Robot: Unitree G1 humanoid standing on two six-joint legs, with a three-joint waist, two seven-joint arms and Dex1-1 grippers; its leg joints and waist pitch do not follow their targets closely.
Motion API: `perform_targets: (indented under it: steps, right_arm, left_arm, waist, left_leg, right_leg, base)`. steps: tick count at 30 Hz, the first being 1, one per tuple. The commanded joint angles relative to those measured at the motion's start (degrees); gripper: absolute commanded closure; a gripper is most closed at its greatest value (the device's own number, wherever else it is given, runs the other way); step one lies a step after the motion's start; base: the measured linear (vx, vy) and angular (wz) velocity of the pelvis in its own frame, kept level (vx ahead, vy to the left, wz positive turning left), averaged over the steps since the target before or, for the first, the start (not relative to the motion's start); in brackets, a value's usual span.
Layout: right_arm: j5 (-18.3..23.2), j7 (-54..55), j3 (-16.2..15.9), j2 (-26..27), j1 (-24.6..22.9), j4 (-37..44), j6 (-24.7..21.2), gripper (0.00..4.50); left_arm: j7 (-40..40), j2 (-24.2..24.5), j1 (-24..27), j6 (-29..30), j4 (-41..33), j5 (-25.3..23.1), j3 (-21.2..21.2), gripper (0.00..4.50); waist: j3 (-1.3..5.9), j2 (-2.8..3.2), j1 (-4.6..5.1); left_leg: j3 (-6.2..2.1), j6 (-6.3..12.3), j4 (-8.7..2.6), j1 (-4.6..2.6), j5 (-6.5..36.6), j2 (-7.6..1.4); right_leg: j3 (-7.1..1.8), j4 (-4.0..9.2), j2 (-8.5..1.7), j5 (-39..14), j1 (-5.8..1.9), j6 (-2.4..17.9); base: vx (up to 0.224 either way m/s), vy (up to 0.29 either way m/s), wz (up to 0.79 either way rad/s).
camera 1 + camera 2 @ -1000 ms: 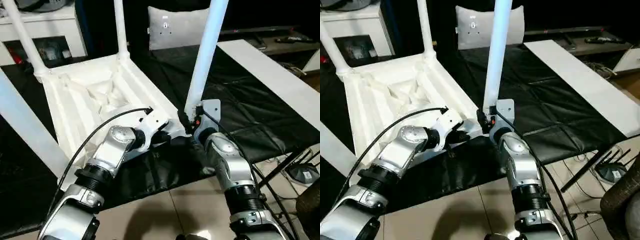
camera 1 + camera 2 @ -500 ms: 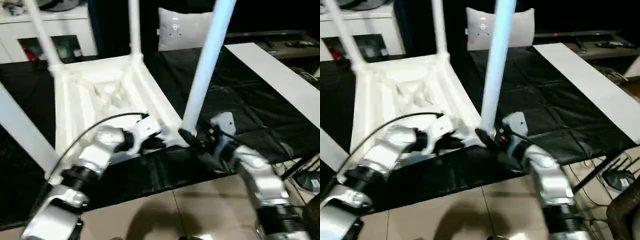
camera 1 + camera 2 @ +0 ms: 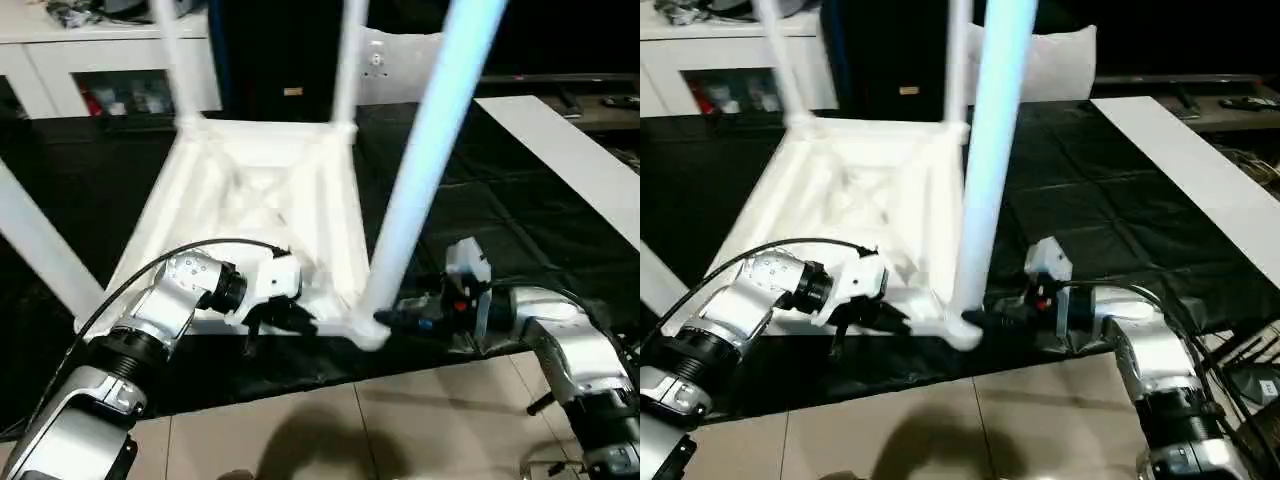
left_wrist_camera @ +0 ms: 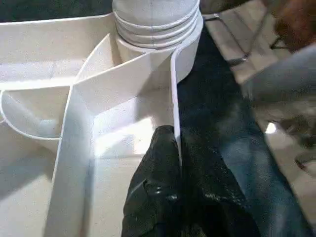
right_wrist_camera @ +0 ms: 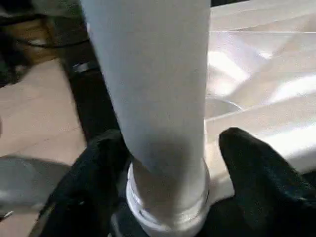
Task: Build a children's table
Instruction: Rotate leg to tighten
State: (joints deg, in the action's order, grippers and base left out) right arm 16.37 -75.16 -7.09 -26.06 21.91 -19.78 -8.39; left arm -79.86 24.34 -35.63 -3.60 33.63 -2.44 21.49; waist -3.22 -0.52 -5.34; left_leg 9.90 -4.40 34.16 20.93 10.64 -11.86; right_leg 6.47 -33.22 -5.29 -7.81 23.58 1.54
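Observation:
The white children's table lies upside down on a black mat, its ribbed top [image 3: 250, 190] facing up and its legs standing in the corner sockets. My left gripper [image 3: 290, 318] is shut on the thin rim wall [image 4: 174, 98] of the top, close to the near corner socket [image 4: 158, 29]. At the base of the near right leg [image 3: 420, 170], my right gripper [image 3: 392, 318] reaches in from the right. It straddles that leg [image 5: 158, 89], and a small gap shows beside one of its fingers [image 5: 256, 168]. Other legs [image 3: 345, 60] rise at the far corners.
A grey-white cushion [image 3: 395, 65] and a white cabinet [image 3: 80, 60] stand behind the table. A long white board [image 3: 570, 150] lies on the black mat [image 3: 500, 230] at the right. Tiled floor [image 3: 400, 420] runs along the mat's near edge.
The camera has shifted. My right forearm has swung out to the right and now lies low, its gripper staying at the leg's base. The left gripper keeps its hold on the rim.

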Motion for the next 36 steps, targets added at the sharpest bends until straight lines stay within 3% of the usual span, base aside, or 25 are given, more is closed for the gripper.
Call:
perform_targets:
  steps: [1, 3, 10, 21, 23, 26, 28, 31, 32, 33, 34, 35, 36]
  right_arm:
    - [0.6, -1.7, -0.1, -0.9, 1.0, -0.7, 0.2, 1.51]
    - [0.7, -4.8, -1.3, -1.1, 2.2, -2.0, 0.2, 1.60]
    - [0.9, -9.9, -4.1, -0.7, 3.6, -2.7, -0.6, 2.37]
    - [1.9, -12.5, -5.3, -0.6, 3.0, -1.4, -3.8, 2.56]
    - [2.4, -11.7, -5.0, -0.3, 2.6, -0.5, -4.7, 2.57]
    - [4.0, -6.1, -4.3, 1.4, -0.7, 5.8, -10.4, 2.57]
    - [4.0, -2.9, -4.0, 2.5, -1.8, 7.7, -11.9, 2.57]
    - [0.2, 10.7, -2.8, 8.2, -3.7, 8.9, -12.1, 2.57]
    - [-0.7, 13.3, -2.5, 9.3, -3.6, 8.6, -12.4, 2.57]
    - [-1.1, 14.6, -2.3, 9.9, -3.6, 8.4, -12.5, 2.57]
    - [-1.9, 17.4, -1.9, 11.2, -3.5, 8.0, -12.8, 2.57]
    - [-2.4, 20.0, -1.4, 12.7, -3.3, 7.7, -12.9, 2.57]
    - [-2.9, 23.5, -0.8, 14.7, -3.2, 7.6, -13.6, 2.57]
  left_arm:
    - [-2.8, -0.4, -1.2, -1.5, 0.0, -0.8, 2.9, 4.50]
    - [-4.2, -0.3, -1.9, -2.3, 0.6, -0.9, 3.3, 4.50]
    - [-5.8, -0.5, -3.1, -4.1, 2.4, -1.6, 4.0, 4.50]
    - [-5.7, -0.9, -3.8, -4.0, 3.9, -1.1, 3.5, 4.50]
    - [-5.2, -1.2, -3.6, -3.0, 3.6, -0.6, 3.0, 4.50]
    - [1.4, -2.2, -2.6, 3.9, 1.6, -0.2, 0.4, 4.50]
    - [3.4, -2.7, -2.1, 5.8, 0.6, 0.2, -0.5, 4.50]
    - [10.4, -5.0, -0.8, 13.1, -3.3, 1.2, -3.5, 4.50]
    - [11.5, -5.5, -0.6, 14.1, -3.8, 1.3, -3.9, 4.50]
    - [12.1, -5.8, -0.6, 14.5, -4.1, 1.3, -4.1, 4.50]
    - [13.6, -6.5, -0.5, 15.8, -4.7, 1.4, -4.6, 4.50]
    - [15.5, -7.4, -0.6, 17.0, -5.1, 1.3, -5.1, 4.50]
    - [17.9, -8.7, -0.6, 18.8, -5.8, 1.3, -5.7, 4.50]
  waist:
    - [4.30, -0.40, 0.26]
    - [4.27, -0.57, 0.24]
    - [4.40, -0.53, 0.08]
    - [4.22, -0.46, -0.27]
    - [4.20, -0.45, -0.33]
    - [4.16, -0.28, -0.58]
    - [3.93, -0.41, -0.47]
    - [3.40, -0.39, 0.50]
    - [3.25, -0.39, 1.25]
    - [3.15, -0.61, 2.24]
    - [3.22, -0.27, 2.59]
    - [3.02, -0.26, 3.74]
    - [3.04, -0.02, 4.76]
  left_leg:
    - [0.16, 3.63, -3.86, -0.80, 11.0, -1.79]
    - [0.13, 3.40, -3.85, -0.78, 11.9, -1.74]
    - [0.12, 3.52, -3.83, -0.69, 10.6, -1.79]
    - [0.08, 2.67, -3.96, -0.89, 12.2, -1.79]
    - [0.05, 2.45, -3.99, -1.00, 12.6, -1.77]
    - [-0.02, 2.20, -4.16, -1.13, 12.1, -1.90]
    - [-0.05, 1.65, -4.30, -1.19, 13.6, -1.75]
    - [-0.35, 0.12, -4.15, -1.81, 18.5, -1.15]
    - [-0.57, -0.44, -3.96, -1.85, 19.7, -0.81]
    - [-0.87, -0.85, -3.78, -1.45, 20.5, -0.48]
    - [-0.99, -0.89, -3.64, -1.67, 21.2, -0.46]
    - [-1.24, -0.71, -3.55, -1.47, 23.2, -0.49]
    - [-1.52, -0.60, -3.43, -2.04, 25.5, -0.75]
  right_leg:
    - [-2.97, 3.48, -3.31, -18.9, -3.26, 10.2]
    - [-2.91, 3.60, -3.28, -20.5, -3.30, 10.0]
    - [-3.01, 3.27, -3.31, -18.2, -3.43, 10.7]
    - [-2.92, 3.72, -3.43, -21.5, -3.42, 9.7]
    - [-2.89, 3.79, -3.45, -22.2, -3.42, 9.5]
    - [-3.02, 3.76, -3.35, -21.5, -3.46, 9.3]
    - [-2.90, 4.14, -3.38, -24.4, -3.41, 8.3]
    - [-2.11, 5.70, -3.61, -35.1, -2.77, 4.6]
    - [-1.48, 6.35, -3.50, -38.5, -2.62, 2.8]
    - [-0.52, 7.04, -3.37, -41.2, -2.97, 0.6]
    - [-0.13, 7.40, -3.37, -41.8, -2.95, -0.1]
    - [0.76, 8.11, -3.26, -42.6, -3.02, -1.3]
    - [1.75, 8.84, -3.27, -42.3, -3.09, -1.8]
  base:
    - [0.000, 0.000, 0.00]
    - [0.000, 0.000, 0.00]
    - [0.000, 0.000, 0.00]
    - [0.000, 0.000, 0.00]
    - [0.000, 0.000, 0.00]
    - [0.000, 0.000, 0.00]
    - [0.000, 0.000, 0.00]
    - [0.000, 0.000, 0.00]
    - [0.000, 0.000, 0.00]
    - [-0.052, 0.019, -0.12]
    - [-0.052, 0.019, -0.12]
    - [0.000, 0.000, 0.00]
    - [0.000, 0.000, 0.00]
